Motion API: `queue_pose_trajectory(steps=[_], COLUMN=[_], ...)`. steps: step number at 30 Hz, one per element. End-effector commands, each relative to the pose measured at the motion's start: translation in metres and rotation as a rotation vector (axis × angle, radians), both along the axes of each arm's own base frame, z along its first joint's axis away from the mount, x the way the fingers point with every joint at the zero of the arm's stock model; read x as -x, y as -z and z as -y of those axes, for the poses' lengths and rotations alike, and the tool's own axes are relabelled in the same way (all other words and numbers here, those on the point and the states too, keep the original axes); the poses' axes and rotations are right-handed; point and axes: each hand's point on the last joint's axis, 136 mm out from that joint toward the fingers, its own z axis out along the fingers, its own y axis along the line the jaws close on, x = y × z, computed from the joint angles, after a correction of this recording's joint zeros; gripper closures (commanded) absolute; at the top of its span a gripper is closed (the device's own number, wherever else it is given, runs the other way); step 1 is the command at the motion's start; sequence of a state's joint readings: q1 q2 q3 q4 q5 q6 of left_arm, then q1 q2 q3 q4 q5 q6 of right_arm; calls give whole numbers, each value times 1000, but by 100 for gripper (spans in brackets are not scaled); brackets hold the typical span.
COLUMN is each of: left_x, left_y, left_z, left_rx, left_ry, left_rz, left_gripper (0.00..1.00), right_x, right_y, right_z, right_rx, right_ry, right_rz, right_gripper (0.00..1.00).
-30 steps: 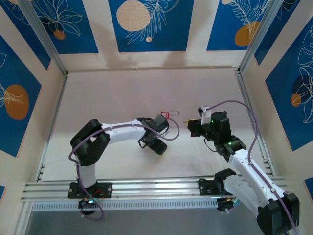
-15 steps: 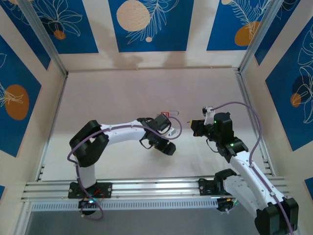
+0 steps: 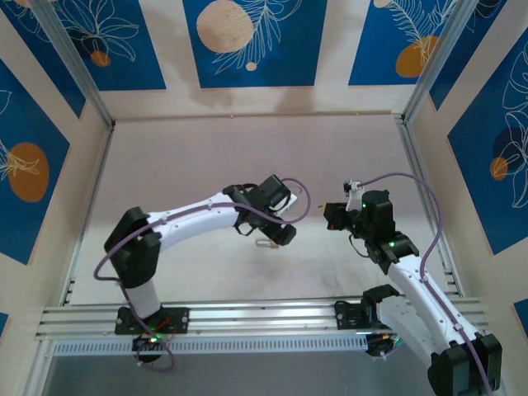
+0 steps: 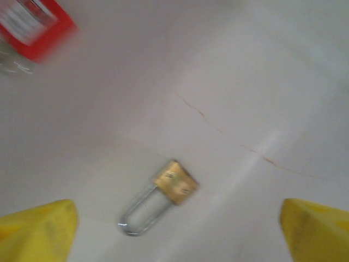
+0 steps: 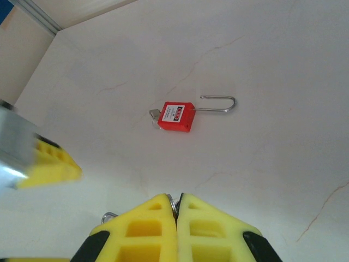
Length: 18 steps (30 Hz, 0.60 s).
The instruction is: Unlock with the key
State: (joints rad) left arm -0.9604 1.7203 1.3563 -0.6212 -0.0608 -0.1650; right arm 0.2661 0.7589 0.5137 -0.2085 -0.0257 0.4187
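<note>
A small brass padlock with a silver shackle lies flat on the table between my left gripper's (image 4: 180, 234) wide-open yellow fingertips (image 4: 38, 232). From above, the brass padlock sits just beside the left gripper (image 3: 280, 233). The red padlock (image 5: 177, 116) lies further off, its silver shackle (image 5: 221, 105) swung out, and it also shows as a blurred red padlock (image 4: 35, 24). My right gripper (image 5: 175, 203) hovers above the table, shut on a thin silver metal piece, apart from the padlock.
Pale tabletop (image 3: 190, 157) inside blue-patterned walls. A metal frame rail (image 3: 247, 318) runs along the near edge. The left arm's yellow finger (image 5: 49, 164) pokes into the right wrist view at the left. A silver ring (image 5: 109, 217) peeks out beside the right fingers.
The left arm stretched out to the right and its jaws spread wider. The brass padlock now lies bare on the table beside it. The right gripper shifted slightly right and stayed shut.
</note>
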Motion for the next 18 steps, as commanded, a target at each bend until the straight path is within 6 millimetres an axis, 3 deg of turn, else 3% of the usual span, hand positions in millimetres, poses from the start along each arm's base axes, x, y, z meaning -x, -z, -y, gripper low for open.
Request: queue_pose_trajectory(steps=[1, 4, 6, 9, 14, 18], left_x=[-35, -54, -58, -54, -24, -22], left_y=[-46, -57, -50, -35, -9, -1], left_z=[-18, -20, -21, -22, -34, -35], left_rx=[-58, -75, -119, -209, -368, -415], left_ry=[43, 65, 118, 245, 568, 620], left_rz=[307, 370, 320, 292, 191, 173], left_gripper=[0, 0, 0, 6, 18, 23], right_x=[2, 3, 5, 6, 6, 6], right_y=[1, 0, 0, -1, 1, 1], right_z=[1, 0, 1, 2, 1, 0], right_rx=[-18, -27, -26, -27, -31, -31], right_ry=[10, 7, 8, 10, 6, -2], right_rz=[-12, -15, -14, -12, -14, -15], right_gripper=[100, 100, 100, 100, 100, 100])
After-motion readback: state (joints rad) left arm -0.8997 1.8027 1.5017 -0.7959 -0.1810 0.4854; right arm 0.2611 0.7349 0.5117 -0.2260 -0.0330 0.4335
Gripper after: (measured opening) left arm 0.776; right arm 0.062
